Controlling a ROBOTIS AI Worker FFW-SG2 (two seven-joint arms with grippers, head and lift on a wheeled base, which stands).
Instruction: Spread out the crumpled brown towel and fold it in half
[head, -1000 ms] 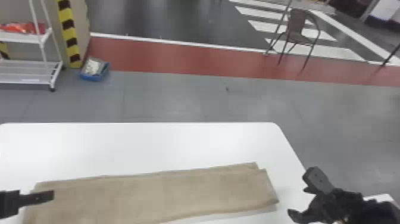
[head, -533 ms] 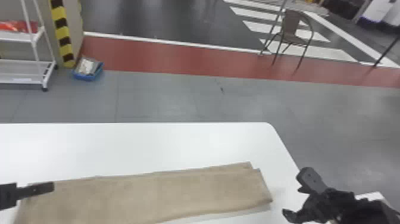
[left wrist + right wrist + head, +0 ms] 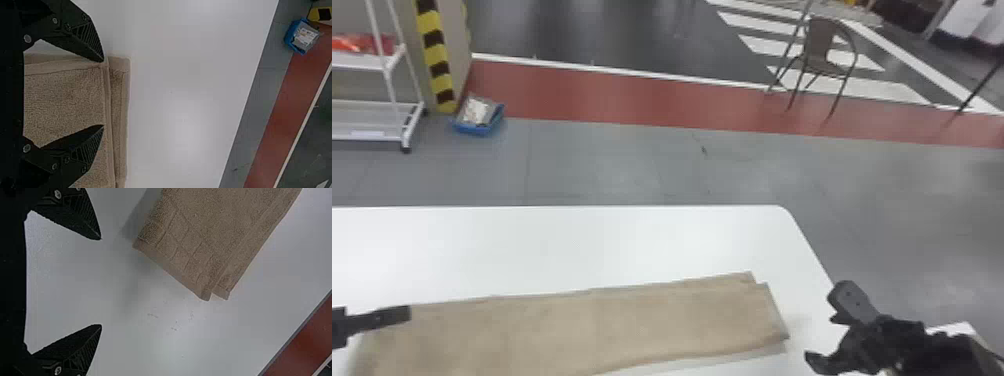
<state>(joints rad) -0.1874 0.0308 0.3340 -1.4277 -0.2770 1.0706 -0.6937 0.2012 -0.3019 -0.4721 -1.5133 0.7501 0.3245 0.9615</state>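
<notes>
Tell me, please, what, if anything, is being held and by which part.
Nothing is held: the left gripper is open over the towel, the right gripper open beside it.

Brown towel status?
Brown cloth towel doubled into a strip, far edges uneven. Left black claw open over its left end. Right black claw open, beyond its right end.

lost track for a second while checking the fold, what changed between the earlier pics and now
The left gripper moved slightly forward, toward the far edge of the towel. The head view also shifted, so table and towel sit a little further left in it. Nothing was visibly grasped or released. The towel's folded shape and the right gripper's place beyond its right end look about the same.
</notes>
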